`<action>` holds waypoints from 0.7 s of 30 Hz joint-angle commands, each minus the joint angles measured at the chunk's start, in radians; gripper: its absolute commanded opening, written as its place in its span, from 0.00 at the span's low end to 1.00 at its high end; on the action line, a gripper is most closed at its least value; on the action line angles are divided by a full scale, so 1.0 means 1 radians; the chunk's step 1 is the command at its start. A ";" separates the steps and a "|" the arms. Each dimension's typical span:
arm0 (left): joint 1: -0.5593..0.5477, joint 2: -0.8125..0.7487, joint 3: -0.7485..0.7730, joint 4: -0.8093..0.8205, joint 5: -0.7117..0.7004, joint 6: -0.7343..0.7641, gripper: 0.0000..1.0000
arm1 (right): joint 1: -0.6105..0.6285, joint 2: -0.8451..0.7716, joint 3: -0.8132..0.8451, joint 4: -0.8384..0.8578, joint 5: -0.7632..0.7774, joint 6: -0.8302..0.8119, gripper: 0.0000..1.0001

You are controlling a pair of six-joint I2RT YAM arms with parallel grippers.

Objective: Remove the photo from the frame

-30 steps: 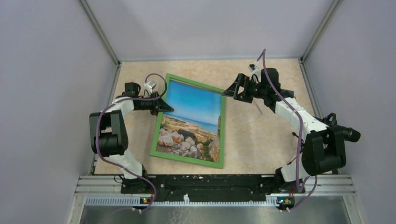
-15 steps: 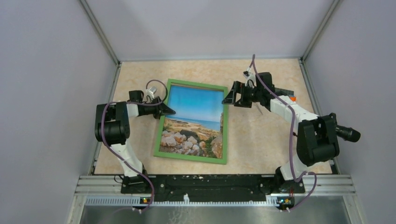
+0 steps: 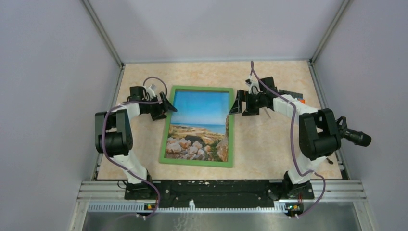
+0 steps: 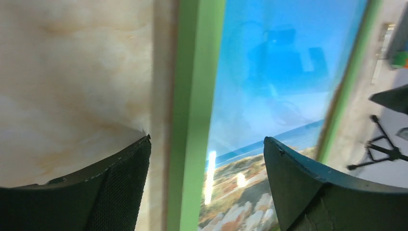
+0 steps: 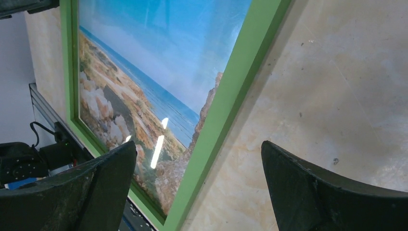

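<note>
The frame point(image 3: 165, 130), with its thin green border, lies flat and face up in the middle of the table. The photo point(image 3: 202, 115) sits inside it, blue sky at the far end and pale rocks at the near end. My left gripper point(image 3: 165, 107) is open at the upper left edge. In the left wrist view its fingertips straddle the frame's green border point(image 4: 195, 86) beside the photo point(image 4: 279, 72). My right gripper point(image 3: 236, 103) is open at the upper right edge, its jaws on either side of the frame's border point(image 5: 240, 82) next to the photo point(image 5: 159, 57).
The beige table point(image 3: 269, 139) is closed in by grey walls on three sides. A black mounting rail point(image 3: 216, 190) runs along the near edge. A small orange-tipped object point(image 3: 300, 101) lies behind the right arm.
The left gripper has opened and let go of the frame's left edge. The frame has turned from askew to nearly square. The right gripper has moved down at the frame's right edge.
</note>
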 commanded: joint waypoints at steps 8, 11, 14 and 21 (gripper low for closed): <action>-0.013 -0.148 0.076 -0.320 -0.359 0.424 0.92 | 0.015 0.016 0.046 -0.013 0.010 -0.052 0.99; -0.012 -0.164 0.125 -0.399 -0.358 0.559 0.98 | 0.029 -0.006 0.034 -0.019 0.024 -0.080 0.99; -0.011 -0.214 0.173 -0.458 -0.367 0.634 0.99 | 0.034 -0.062 0.024 -0.004 0.039 -0.115 0.99; -0.012 -0.405 0.188 -0.426 -0.411 0.619 0.99 | 0.035 -0.229 0.006 0.020 0.070 -0.231 0.99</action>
